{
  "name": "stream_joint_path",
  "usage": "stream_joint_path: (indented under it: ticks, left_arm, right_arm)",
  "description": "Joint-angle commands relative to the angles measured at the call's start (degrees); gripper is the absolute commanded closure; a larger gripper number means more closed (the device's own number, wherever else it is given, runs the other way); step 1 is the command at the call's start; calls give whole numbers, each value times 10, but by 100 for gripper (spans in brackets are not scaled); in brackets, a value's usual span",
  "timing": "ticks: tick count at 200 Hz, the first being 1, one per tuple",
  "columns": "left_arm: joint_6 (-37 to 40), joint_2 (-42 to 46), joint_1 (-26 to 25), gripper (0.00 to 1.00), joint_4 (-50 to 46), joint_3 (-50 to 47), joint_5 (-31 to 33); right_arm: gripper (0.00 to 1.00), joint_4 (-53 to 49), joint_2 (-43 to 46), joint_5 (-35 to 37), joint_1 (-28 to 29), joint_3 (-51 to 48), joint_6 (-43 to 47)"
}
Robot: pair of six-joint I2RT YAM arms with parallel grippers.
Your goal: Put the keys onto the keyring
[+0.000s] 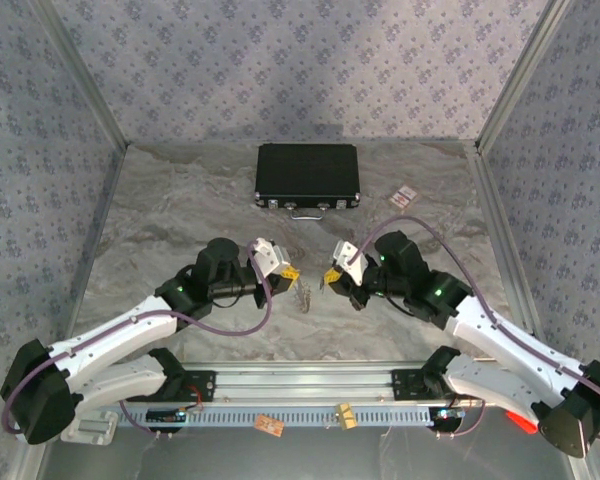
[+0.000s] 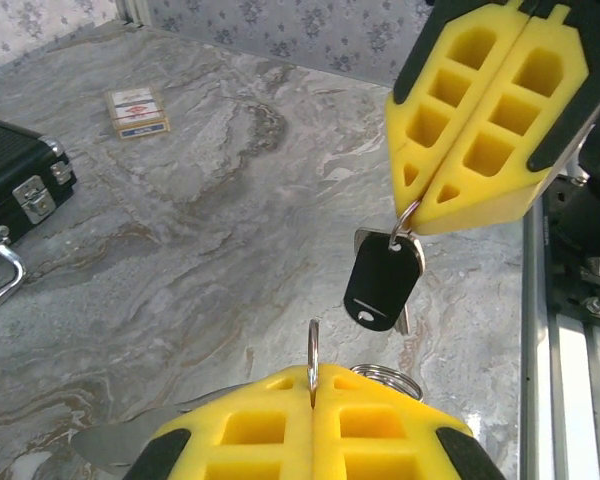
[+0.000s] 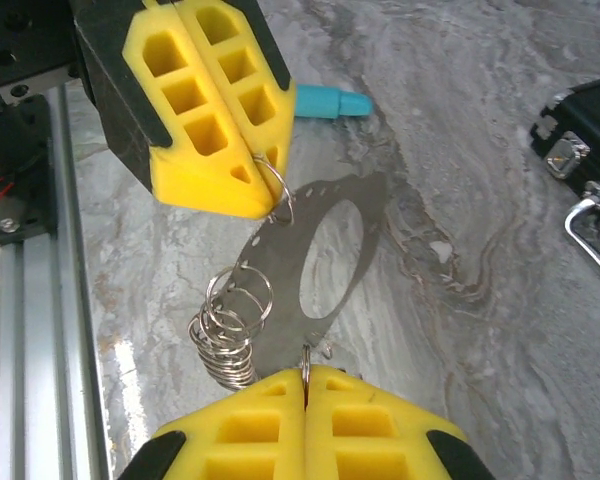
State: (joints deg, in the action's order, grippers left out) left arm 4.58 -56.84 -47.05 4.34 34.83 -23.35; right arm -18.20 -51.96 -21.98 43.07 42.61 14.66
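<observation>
While hanging over open marble (image 1: 180, 210), left claw (image 3: 271, 203) clamped on keyring (image 3: 276, 266) edge — right claw (image 2: 417, 216) pinching keys (image 2: 380, 282)

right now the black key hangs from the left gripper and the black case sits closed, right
Not quite: the black key hangs from the right gripper, seen in the left wrist view. The black case does sit closed.

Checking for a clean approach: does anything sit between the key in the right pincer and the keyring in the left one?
Nothing visible. The key hangs from the right pincer, the keyring from the left pincer, with only open air between them.
</observation>
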Motion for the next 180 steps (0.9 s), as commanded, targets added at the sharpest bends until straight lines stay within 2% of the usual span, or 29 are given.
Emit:
stream_joint_path:
  ticks: [1,57,92,180]
  left_arm:
    - [12,8,-1,100,31,0,-34]
    - [58,14,-3,100,79,-30,-43]
    - [119,28,-13,100,105,-56,-37]
    - [136,47,-15,100,110,-64,-12]
  right_arm:
    - [100,2,-12,-47,5,32,-9]
    - [100,51,-44,-74,14,42,-91]
    - [100,55,-58,-82,20,42,-108]
    - [100,66,-74,-96,23,41,-146]
